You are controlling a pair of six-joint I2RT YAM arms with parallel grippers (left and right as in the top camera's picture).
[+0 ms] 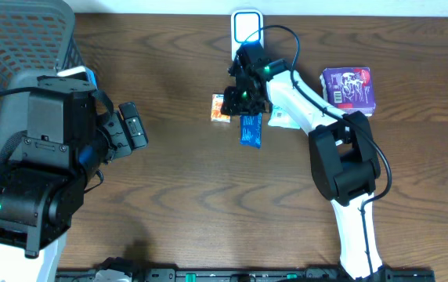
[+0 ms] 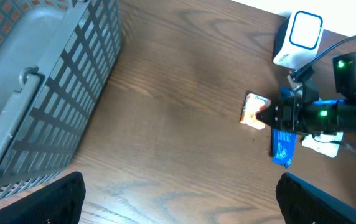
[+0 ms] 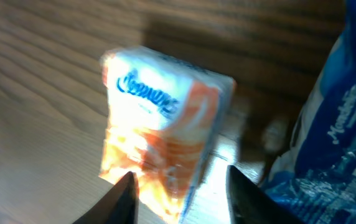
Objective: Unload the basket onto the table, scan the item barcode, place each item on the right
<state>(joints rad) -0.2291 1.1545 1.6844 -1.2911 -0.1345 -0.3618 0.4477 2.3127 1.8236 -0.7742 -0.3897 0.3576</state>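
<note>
The worktop (image 1: 185,204) is finished in dark brown wood grain, smooth and of low sheen. The basket (image 2: 53,93) is formed of matt grey plastic mesh. The orange-and-white packet (image 3: 165,124) is wrapped in glossy film, on which light is reflected. The blue packet (image 1: 251,130) is likewise wrapped in shiny, creased film. The purple box (image 1: 348,88) appears to be printed card. The scanner (image 2: 299,37) is cased in smooth white plastic. The left arm (image 1: 36,172) is housed in matt black plastic; the right arm (image 1: 355,231) is partly clad in smooth white shell.

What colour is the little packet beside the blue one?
The little packet is orange and white with blue writing; the right wrist view shows it best.
</note>
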